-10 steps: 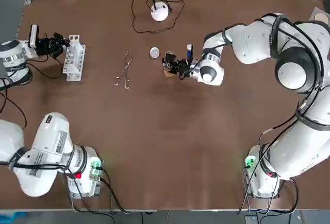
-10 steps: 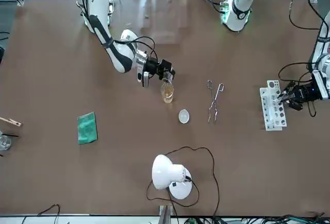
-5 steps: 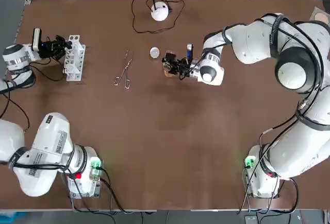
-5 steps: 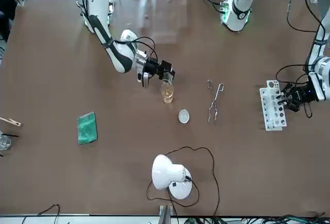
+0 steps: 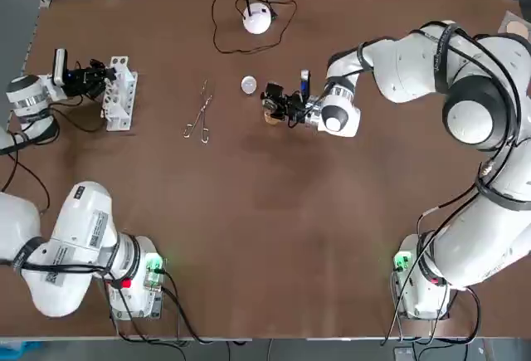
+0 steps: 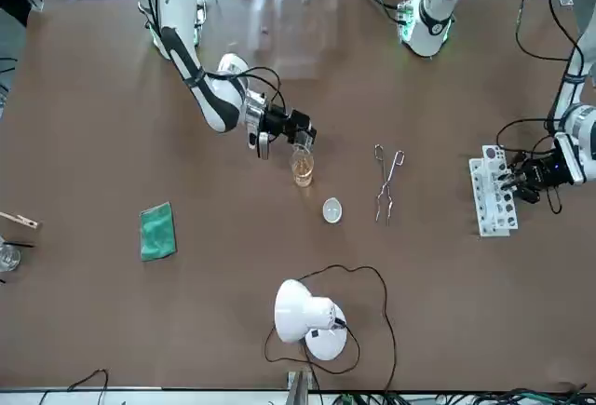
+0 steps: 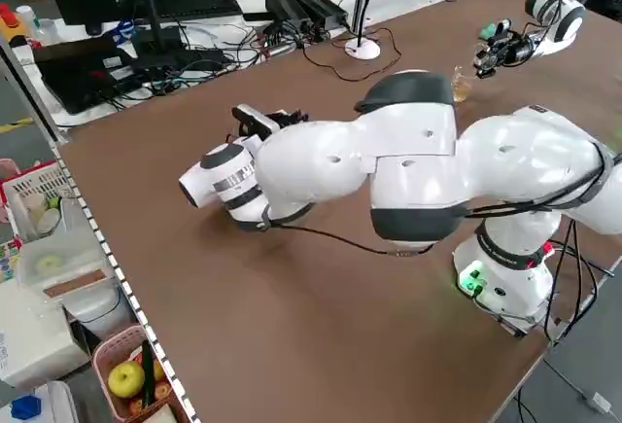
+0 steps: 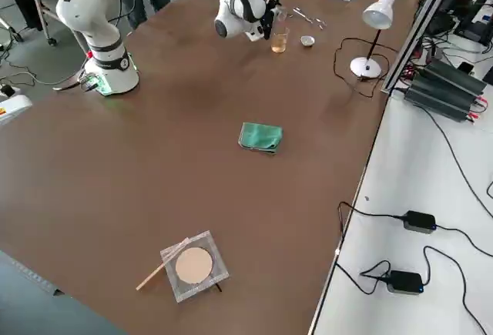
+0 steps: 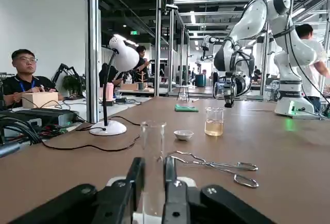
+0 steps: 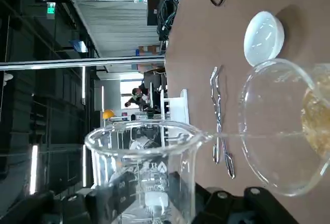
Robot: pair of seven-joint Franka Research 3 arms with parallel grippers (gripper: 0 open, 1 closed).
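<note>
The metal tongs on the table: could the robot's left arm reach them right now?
Probably not straight away: nothing lies between the rack and the tongs, but the left gripper is shut on a test tube at the rack. The right gripper holds a small beaker.

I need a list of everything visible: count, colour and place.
rack: one, white, left end
test tube: one, clear, at the rack
dish: one, white, mid-table
tongs: one, metal, beside the dish
standing beaker: one, clear, amber liquid, near the dish
held beaker: one, clear, tilted above it
lamp: one, white, far edge
cloth: one, green, table's right part
tray: one, clear, holds brown disc, right end
left gripper: shut on test tube
right gripper: shut on held beaker
</note>
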